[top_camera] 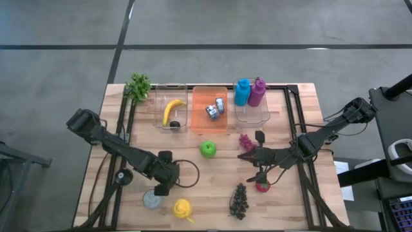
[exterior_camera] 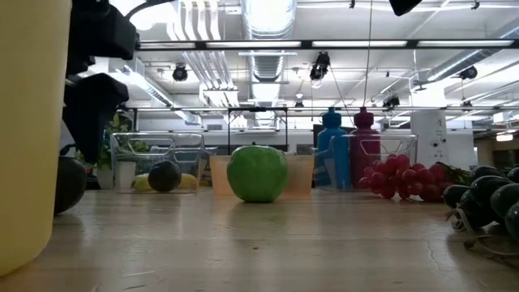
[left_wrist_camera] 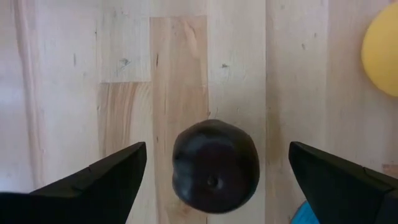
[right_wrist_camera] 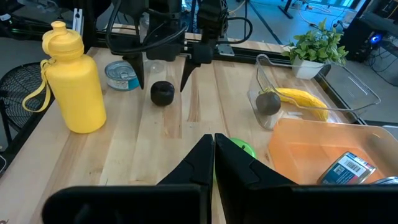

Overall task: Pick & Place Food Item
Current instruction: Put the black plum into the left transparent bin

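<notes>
Two grippers you see: left gripper (left_wrist_camera: 214, 177) wide open over dark plum (left_wrist_camera: 215, 166), near table edge. Right gripper (right_wrist_camera: 213, 155) shut tight, empty, near green apple (top_camera: 207, 149).

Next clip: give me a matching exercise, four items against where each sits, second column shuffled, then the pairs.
Items
1. banana
2. dark plum
3. blue bottle
4. green apple

Places
A. on bare wood at the table's middle
B. in the clear bin next to the plant
C. between the left end effector's open fingers
D. in the clear bin beside the purple bottle

Pairs: 1-B, 2-C, 3-D, 4-A
</notes>
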You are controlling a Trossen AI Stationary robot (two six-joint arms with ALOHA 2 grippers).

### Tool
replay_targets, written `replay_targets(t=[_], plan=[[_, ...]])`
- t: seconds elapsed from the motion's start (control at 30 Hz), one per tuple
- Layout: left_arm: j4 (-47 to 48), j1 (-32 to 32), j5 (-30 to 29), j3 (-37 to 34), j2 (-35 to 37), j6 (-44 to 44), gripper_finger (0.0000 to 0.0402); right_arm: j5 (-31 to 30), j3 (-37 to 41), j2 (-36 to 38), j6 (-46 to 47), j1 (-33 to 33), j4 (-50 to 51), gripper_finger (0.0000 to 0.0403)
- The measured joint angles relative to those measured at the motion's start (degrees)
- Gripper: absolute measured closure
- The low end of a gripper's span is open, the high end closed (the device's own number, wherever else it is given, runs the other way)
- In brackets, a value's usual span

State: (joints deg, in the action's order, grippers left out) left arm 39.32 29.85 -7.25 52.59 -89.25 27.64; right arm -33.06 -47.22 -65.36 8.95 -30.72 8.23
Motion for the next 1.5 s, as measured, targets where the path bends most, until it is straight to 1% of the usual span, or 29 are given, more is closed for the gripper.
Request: replay_targets(t=[0.13,0.47,0.63,0.83,0.97,1.07,1.33,1.5], plan=[[-1.6,-0.1,0.0,-2.3,-0.1,0.1,0.0008,0.0,0.0,0.0,0.0,0.0,0.0,0.0394],[-2.6,-0.2,0.0,-2.8,-0.1,1.4,0.0003,0.0,0.0,0.0,0.0,0.0,0.0,0.0394],[-3.3,-0.2,0.0,-2.8,0.0,1.3,0.001,0.0,0.0,0.0,0.0,0.0,0.0,0.0394],[-7.0,-0.2,-0.2,-5.1,0.0,1.8,0.0028,0.0,0.0,0.0,0.0,0.0,0.0,0.0394],[-7.4,-0.2,-0.2,-5.9,0.0,2.7,0.0052,0.0,0.0,0.0,0.0,0.0,0.0,0.0394],[-7.5,-0.2,-0.2,-6.0,0.0,2.7,0.0081,0.0,0.0,0.0,0.0,0.0,0.0,0.0394],[-7.4,-0.2,-0.2,-6.0,0.0,2.4,0.0193,0.0,0.0,0.0,0.0,0.0,0.0,0.0394],[-6.7,-0.2,-0.2,-5.6,0.0,2.2,0.0197,0.0,0.0,0.0,0.0,0.0,0.0,0.0394]])
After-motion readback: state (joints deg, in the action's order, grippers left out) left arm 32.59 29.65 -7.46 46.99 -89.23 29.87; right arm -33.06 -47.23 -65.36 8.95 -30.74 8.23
